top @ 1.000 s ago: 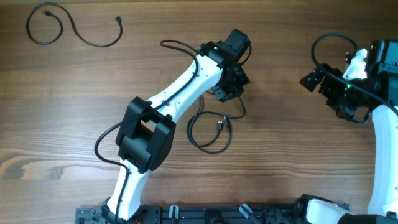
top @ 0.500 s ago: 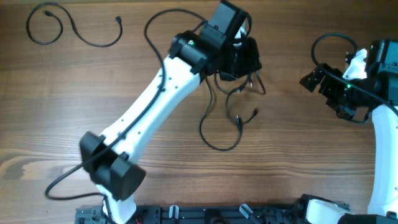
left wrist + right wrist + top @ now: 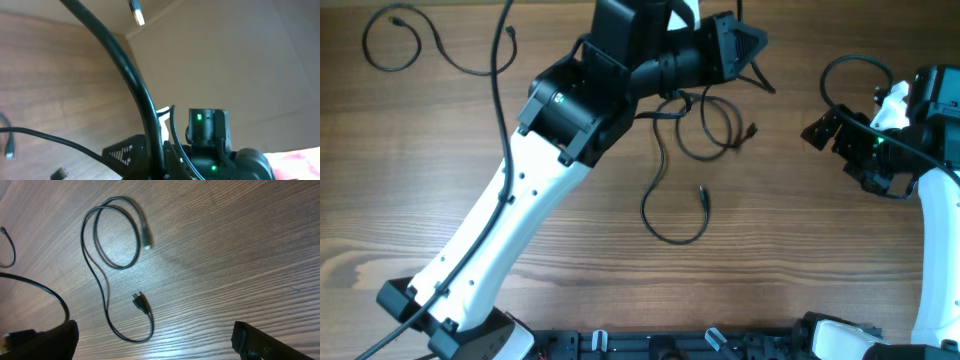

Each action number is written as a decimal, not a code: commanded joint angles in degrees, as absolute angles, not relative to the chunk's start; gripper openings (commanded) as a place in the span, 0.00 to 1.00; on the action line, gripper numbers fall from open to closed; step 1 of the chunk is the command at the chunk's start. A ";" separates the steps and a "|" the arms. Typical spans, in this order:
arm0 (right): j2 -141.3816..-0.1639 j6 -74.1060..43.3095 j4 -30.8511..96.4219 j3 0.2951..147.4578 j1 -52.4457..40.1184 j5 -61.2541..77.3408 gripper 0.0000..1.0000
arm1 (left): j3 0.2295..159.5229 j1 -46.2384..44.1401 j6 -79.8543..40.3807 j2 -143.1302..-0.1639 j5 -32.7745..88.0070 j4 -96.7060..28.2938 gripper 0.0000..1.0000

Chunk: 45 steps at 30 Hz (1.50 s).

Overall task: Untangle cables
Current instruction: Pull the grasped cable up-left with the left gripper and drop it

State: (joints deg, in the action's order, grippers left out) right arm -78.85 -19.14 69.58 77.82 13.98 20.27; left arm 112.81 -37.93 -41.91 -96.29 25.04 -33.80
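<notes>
My left gripper [image 3: 742, 46] is raised at the table's far middle and is shut on a black cable [image 3: 670, 232]. The cable hangs from it in a loop clear of the wood. In the left wrist view the cable [image 3: 131, 75] runs down between the jaws [image 3: 155, 161], and a silvery plug [image 3: 136, 12] shows at the top. A second cable [image 3: 440, 48] lies in loose curves at the far left. A third cable [image 3: 850, 68] lies coiled near the middle and also shows in the right wrist view [image 3: 116, 234]. My right gripper [image 3: 822, 130] [image 3: 155, 345] is open and empty beside it.
The left arm's white link [image 3: 510, 215] crosses the table from the near left to the far middle. The right arm [image 3: 935, 190] stands along the right edge. A black rail [image 3: 650, 345] runs along the near edge.
My left arm has lifted and swung toward the far edge with the cable, drawing its tangle out into a longer hanging loop. The right arm has not moved.
</notes>
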 commanded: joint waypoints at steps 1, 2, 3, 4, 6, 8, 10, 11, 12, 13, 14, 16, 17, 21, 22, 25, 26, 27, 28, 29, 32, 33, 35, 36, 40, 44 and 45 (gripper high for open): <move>-78.96 -18.22 69.95 78.26 13.89 19.31 1.00 | 114.08 -37.65 -33.19 -95.77 14.20 -34.02 0.04; -78.96 -18.20 70.17 78.26 13.89 19.29 1.00 | 114.08 -37.28 -33.23 -95.64 10.39 -34.00 0.04; -78.96 -18.17 70.26 78.26 13.89 19.29 1.00 | 114.08 -36.86 -33.23 -95.57 8.56 -33.95 0.04; -78.96 -18.17 70.46 78.26 13.89 19.29 1.00 | 114.08 -35.83 -33.23 -95.39 6.98 -33.45 0.04; -78.96 -18.17 70.59 78.26 13.89 19.29 1.00 | 114.08 -33.52 -33.26 -95.24 6.26 -32.16 0.04; -78.96 -18.17 70.57 78.26 13.89 19.29 1.00 | 114.08 -29.67 -34.79 -95.24 6.28 -30.94 0.04; -78.96 -18.20 70.52 78.26 13.89 19.29 1.00 | 114.08 -24.56 -38.39 -95.24 6.28 -31.00 0.04; -78.96 -18.20 70.50 78.26 13.89 19.29 1.00 | 114.06 -22.48 -39.57 -95.24 6.28 -31.33 0.04; -78.96 -18.20 70.48 78.26 13.89 19.29 1.00 | 114.06 -19.66 -40.97 -95.24 6.28 -32.12 0.04; -78.96 -18.17 70.43 78.26 13.89 19.29 1.00 | 114.06 -17.43 -41.52 -95.24 6.28 -32.86 0.04; -78.96 -18.17 70.37 78.26 13.89 19.29 1.00 | 114.06 -14.63 -41.63 -95.24 6.26 -33.52 0.04; -78.96 -18.20 70.11 78.26 13.89 19.29 1.00 | 114.06 -8.58 -41.65 -95.31 4.51 -33.93 0.04; -78.96 -18.20 69.89 78.26 13.89 19.29 1.00 | 114.06 -4.01 -43.29 -95.31 1.50 -33.82 0.04; -79.09 -18.24 69.54 78.26 13.89 19.31 1.00 | 114.02 4.40 -47.70 -95.72 -2.87 -34.11 0.04; -79.24 -18.22 69.45 78.26 13.89 19.29 1.00 | 113.99 6.59 -48.93 -95.88 -2.87 -34.54 0.04; -79.50 -18.22 69.52 78.26 13.89 19.29 1.00 | 113.95 11.51 -50.00 -96.23 -2.90 -35.40 0.04; -79.50 -18.24 69.54 78.26 13.89 19.31 1.00 | 113.95 12.67 -49.98 -96.40 -2.87 -35.40 0.04; -79.53 -18.24 69.52 78.26 13.89 19.29 1.00 | 113.95 13.74 -49.98 -96.62 -2.90 -35.35 0.04; -79.53 -18.24 69.43 78.26 13.89 19.29 1.00 | 113.95 14.94 -50.00 -97.12 -2.87 -35.27 0.04; -79.53 -18.24 69.23 78.26 13.89 19.29 1.00 | 113.95 16.05 -49.98 -97.80 -2.87 -35.07 0.04; -79.53 -18.92 69.04 78.26 13.89 19.38 1.00 | 113.95 17.87 -50.17 -100.29 -2.85 -34.94 0.04; -79.53 -19.70 69.10 78.26 13.89 19.49 1.00 | 113.95 18.41 -51.07 -101.62 -2.85 -34.92 0.04; -79.53 -19.66 69.08 78.26 13.89 20.58 1.00 | 113.95 19.59 -54.52 -103.83 -2.85 -34.94 0.04; -79.53 -19.66 69.12 78.26 13.89 21.04 1.00 | 113.95 20.45 -56.82 -104.97 -2.85 -34.96 0.04; -79.53 -19.62 69.23 78.26 13.89 20.99 1.00 | 113.89 22.90 -59.44 -107.39 -2.70 -36.07 0.04; -79.53 -19.68 68.01 78.26 13.89 20.99 1.00 | 113.40 25.10 -61.73 -109.84 -2.66 -38.52 0.04; -79.53 -19.70 67.70 78.26 13.89 21.02 1.00 | 113.12 25.96 -64.29 -110.76 -2.66 -39.38 0.04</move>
